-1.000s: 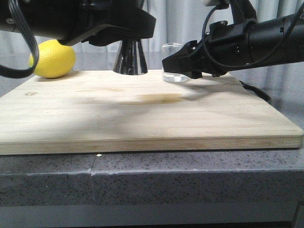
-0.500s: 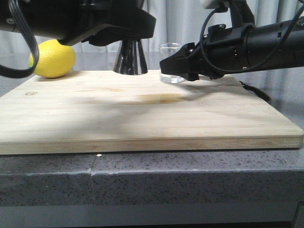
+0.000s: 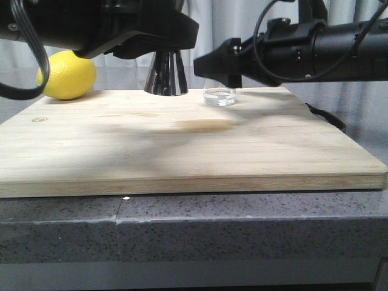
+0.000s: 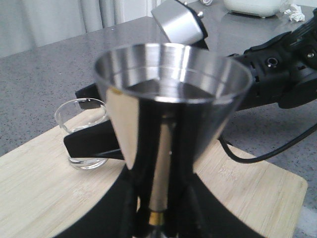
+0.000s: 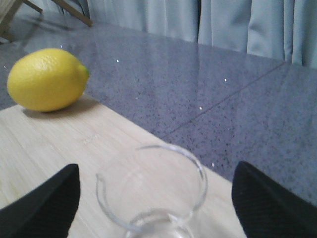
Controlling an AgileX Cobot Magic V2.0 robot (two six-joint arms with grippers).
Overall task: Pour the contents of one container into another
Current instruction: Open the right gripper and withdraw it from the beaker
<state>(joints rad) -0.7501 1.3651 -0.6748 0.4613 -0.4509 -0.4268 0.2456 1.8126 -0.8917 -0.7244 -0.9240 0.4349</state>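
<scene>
My right end effector (image 5: 153,198) is spread wide, one dark finger (image 5: 42,206) on either side of the glass beaker (image 5: 152,191), neither of them touching the glass as far as the right wrist view shows. In the front view the end effector hangs over the beaker's upper part, so only the clear base stands in sight on the bamboo cutting board (image 3: 182,142). The beaker is upright, its pouring lip turned toward the lemon (image 5: 47,79), which lies well apart from the beaker at the board's edge.

My left end effector (image 4: 158,218) seems closed on the steel jigger (image 4: 171,114) at its narrow waist, where the brass band shows between dark fingers; the hold itself is mostly hidden, so I judge this rather than see it. The jigger stands upright, its open cone facing up, just beside the beaker. From the front its base looks close to the board, but I cannot tell whether it rests there.

I judge the step in hand to be the release of the beaker, just made. Next I would need to move my right end effector away and leave the beaker standing on the board. Whether the beaker holds liquid I cannot tell.
</scene>
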